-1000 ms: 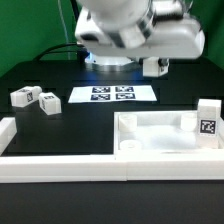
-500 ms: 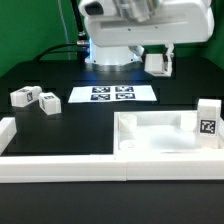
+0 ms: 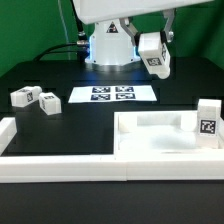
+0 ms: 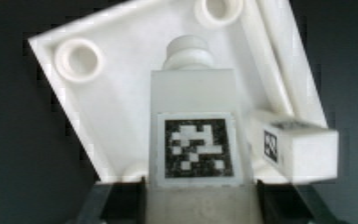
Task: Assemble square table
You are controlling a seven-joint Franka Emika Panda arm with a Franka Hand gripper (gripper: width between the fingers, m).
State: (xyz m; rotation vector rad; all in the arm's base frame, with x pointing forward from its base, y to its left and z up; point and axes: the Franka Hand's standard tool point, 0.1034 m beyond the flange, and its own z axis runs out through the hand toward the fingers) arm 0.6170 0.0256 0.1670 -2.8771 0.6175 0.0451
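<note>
The square panel (image 3: 160, 137) lies flat on the bench (image 3: 60, 130) at the exterior view's right, its near edge against the long low border wall (image 3: 60, 166). One leg (image 3: 207, 120) stands upright on the panel's corner at the exterior view's right, tag facing the camera. A second leg (image 3: 153, 58) hangs in the air, well above the bench, clamped in the pincer (image 3: 150, 46), whose jaws are part-closed on its sides. In the wrist view this held leg (image 4: 195, 100) shows its tag, with the panel (image 4: 105, 110) and two round sockets behind it. Two more legs (image 3: 34, 99) lie near the marker board (image 3: 112, 95).
</note>
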